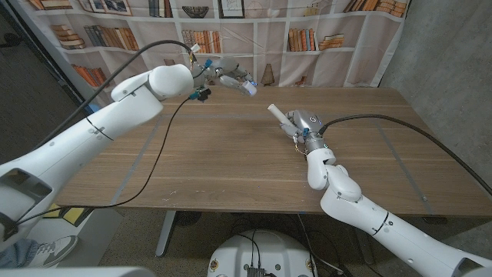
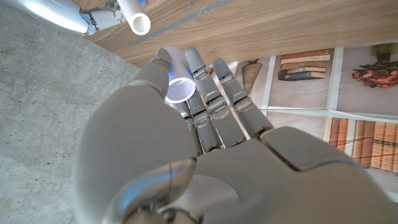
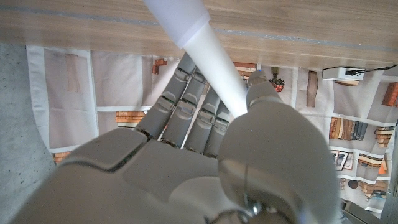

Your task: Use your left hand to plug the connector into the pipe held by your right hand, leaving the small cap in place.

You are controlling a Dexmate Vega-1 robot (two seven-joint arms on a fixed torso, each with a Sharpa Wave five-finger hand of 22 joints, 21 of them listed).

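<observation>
The connector (image 2: 177, 78) sits in the left hand (image 2: 205, 143), a short white tube gripped between thumb and fingers with its open end facing out; in the head view that hand (image 1: 231, 77) is raised at the far side of the table (image 1: 231, 169). The pipe (image 1: 277, 113) is a thin white tube clasped in the right hand (image 1: 304, 123), sticking out toward the left hand – well apart from it. The right wrist view shows the pipe (image 3: 205, 50) running up out of the closed fingers. The small cap I cannot make out. Judging by the gap, the step in hand is the approach – nothing is mated yet. The next move calls for bringing the connector's open end in line with the pipe's free end, then pushing straight on
</observation>
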